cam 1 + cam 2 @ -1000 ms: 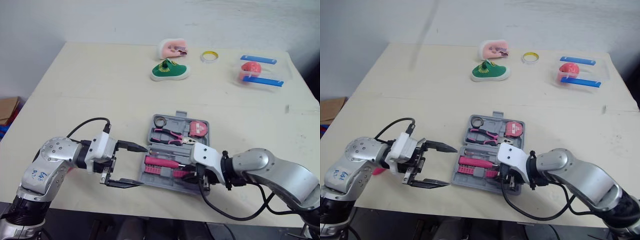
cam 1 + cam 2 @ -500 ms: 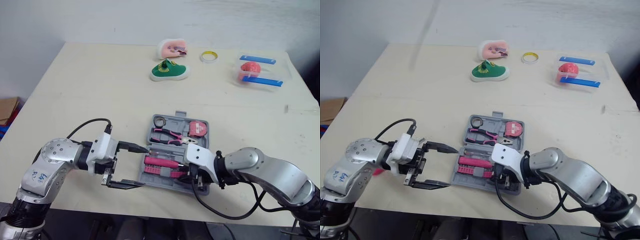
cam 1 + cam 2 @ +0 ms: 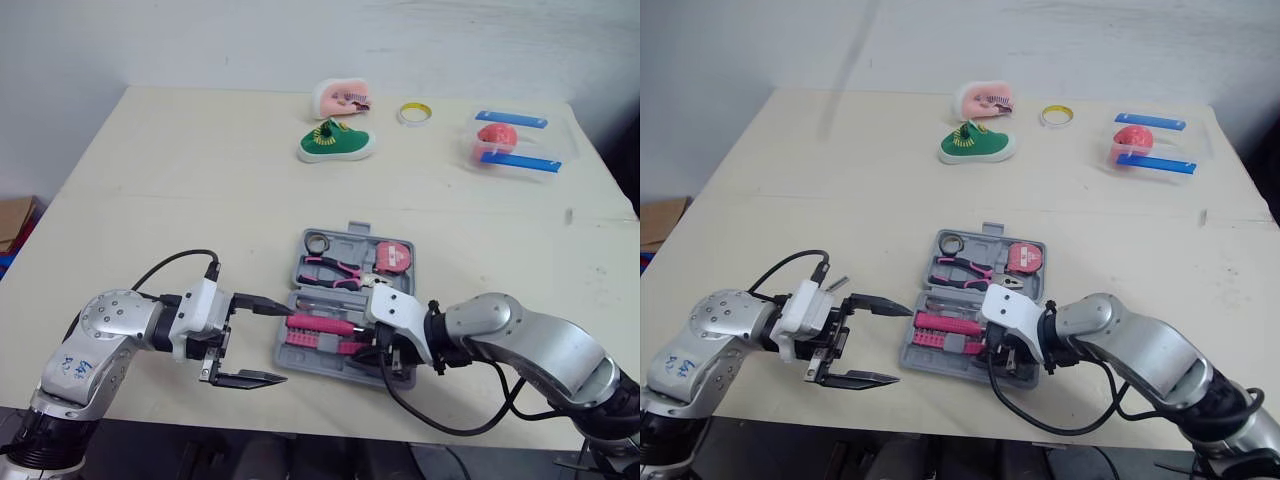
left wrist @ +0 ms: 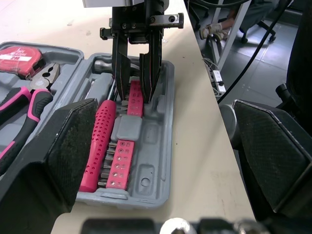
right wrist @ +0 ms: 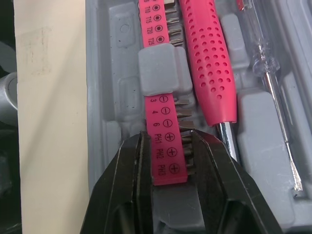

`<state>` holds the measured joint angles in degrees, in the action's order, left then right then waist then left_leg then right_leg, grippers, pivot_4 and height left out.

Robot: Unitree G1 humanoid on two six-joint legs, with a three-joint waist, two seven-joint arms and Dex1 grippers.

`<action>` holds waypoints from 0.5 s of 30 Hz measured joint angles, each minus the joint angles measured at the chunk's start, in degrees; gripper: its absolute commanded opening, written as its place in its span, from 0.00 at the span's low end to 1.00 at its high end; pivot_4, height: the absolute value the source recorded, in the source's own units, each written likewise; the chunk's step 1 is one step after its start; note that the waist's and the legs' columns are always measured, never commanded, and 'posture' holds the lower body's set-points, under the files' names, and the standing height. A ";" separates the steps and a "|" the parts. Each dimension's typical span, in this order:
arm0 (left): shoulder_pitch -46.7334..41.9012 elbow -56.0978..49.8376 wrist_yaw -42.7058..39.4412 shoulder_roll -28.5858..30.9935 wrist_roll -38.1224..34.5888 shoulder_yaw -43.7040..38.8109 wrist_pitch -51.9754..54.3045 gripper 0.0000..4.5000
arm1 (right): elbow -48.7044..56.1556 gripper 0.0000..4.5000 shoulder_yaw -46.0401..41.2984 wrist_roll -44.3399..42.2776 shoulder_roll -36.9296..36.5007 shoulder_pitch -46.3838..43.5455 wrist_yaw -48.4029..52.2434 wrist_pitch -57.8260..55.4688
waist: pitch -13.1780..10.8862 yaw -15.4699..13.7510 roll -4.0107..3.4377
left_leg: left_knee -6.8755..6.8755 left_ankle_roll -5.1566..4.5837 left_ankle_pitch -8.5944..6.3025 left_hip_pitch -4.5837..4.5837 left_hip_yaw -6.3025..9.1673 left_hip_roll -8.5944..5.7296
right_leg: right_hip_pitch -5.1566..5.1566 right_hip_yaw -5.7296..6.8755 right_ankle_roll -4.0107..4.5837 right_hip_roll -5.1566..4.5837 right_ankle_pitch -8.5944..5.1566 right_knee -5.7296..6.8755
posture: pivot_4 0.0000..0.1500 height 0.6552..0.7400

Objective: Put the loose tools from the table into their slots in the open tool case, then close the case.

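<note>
The grey tool case point(image 3: 300, 352) lies open near the table's front edge. It holds pink pliers point(image 3: 335, 270), a pink tape measure point(image 3: 396, 256), a pink-handled screwdriver point(image 3: 320, 322) and a pink bit strip point(image 5: 162, 122). My right gripper point(image 5: 168, 139) is down in the case's near row, shut on the end of the bit strip, one finger on each long side. The strip lies under a grey clip point(image 5: 157, 68). My left gripper point(image 3: 283, 344) hangs wide open just left of the case, holding nothing, with the right gripper point(image 4: 135, 95) facing it.
At the far side of the table are a green shoe point(image 3: 335, 143), a pink shoe point(image 3: 343, 97), a yellow tape roll point(image 3: 411, 114) and a clear box point(image 3: 510, 145) with blue handles. The table's front edge runs just below the case.
My right gripper has edged left along the case's near row. My left gripper has sunk a little toward the table's front edge and stays open.
</note>
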<state>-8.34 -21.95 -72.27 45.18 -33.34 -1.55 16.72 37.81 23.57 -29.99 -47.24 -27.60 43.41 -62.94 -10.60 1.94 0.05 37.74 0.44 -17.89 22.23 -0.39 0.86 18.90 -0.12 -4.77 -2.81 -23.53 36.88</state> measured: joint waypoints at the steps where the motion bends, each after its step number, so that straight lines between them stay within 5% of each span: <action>1: 0.14 -0.07 0.12 0.06 -0.05 -0.17 0.00 1.00 | 0.00 0.60 -0.64 -0.35 -0.63 0.80 1.38 1.38 | 0.00 -0.17 0.00 | 0.00 0.00 0.00 0.02 0.00 0.00 | 0.00 0.00 0.00 0.00 0.00 -0.02 | 1.00 1.00; 8: 1.00 -0.39 0.32 1.13 -0.28 -0.98 0.41 1.00 | 0.37 0.60 -8.97 -3.28 -7.10 3.38 10.24 7.35 | 0.00 -0.34 0.01 | 0.02 -0.02 -0.01 0.04 0.01 -0.02 | -0.02 0.01 0.00 -0.01 0.00 -0.06 | 1.00 1.00; 15: 0.40 -0.16 1.66 0.77 -0.21 -1.60 0.39 1.00 | -4.03 0.60 -20.04 -6.10 -5.75 9.73 16.28 18.04 | -0.01 -0.36 0.03 | 0.02 -0.04 -0.01 0.04 0.01 -0.02 | -0.06 0.02 0.00 0.01 0.00 -0.09 | 1.00 1.00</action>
<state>-7.94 -22.12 -70.61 45.94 -33.55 -3.15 17.11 33.78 3.53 -36.09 -52.99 -17.87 59.69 -44.90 -10.61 1.57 0.08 37.77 0.40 -17.90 22.27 -0.39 0.84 18.85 -0.10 -4.77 -2.80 -23.53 36.80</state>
